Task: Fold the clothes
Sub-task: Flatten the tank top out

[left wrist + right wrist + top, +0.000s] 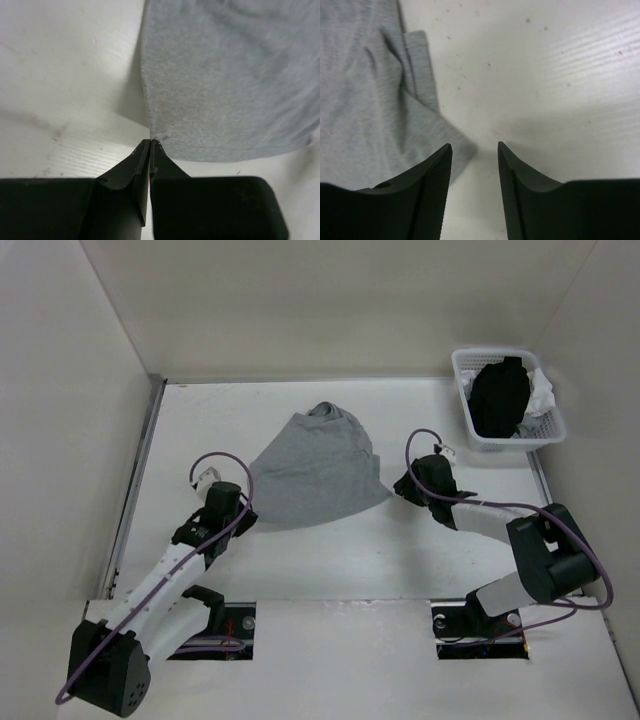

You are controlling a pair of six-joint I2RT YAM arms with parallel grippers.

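Two arms stand on one white worktop [340,560]. At the left, the left end effector [150,143] is closed tight, its tips pinching the near left corner of the single heather-grey T-shirt [318,465]. The T-shirt lies bunched in a rough triangle at the worktop's middle, between the arms. The right end effector [475,147] is open, jaws apart, at the shirt's near right corner without gripping it. At the far right sits one white basket [515,443], holding one black garment [500,395] and one white cloth [543,395].
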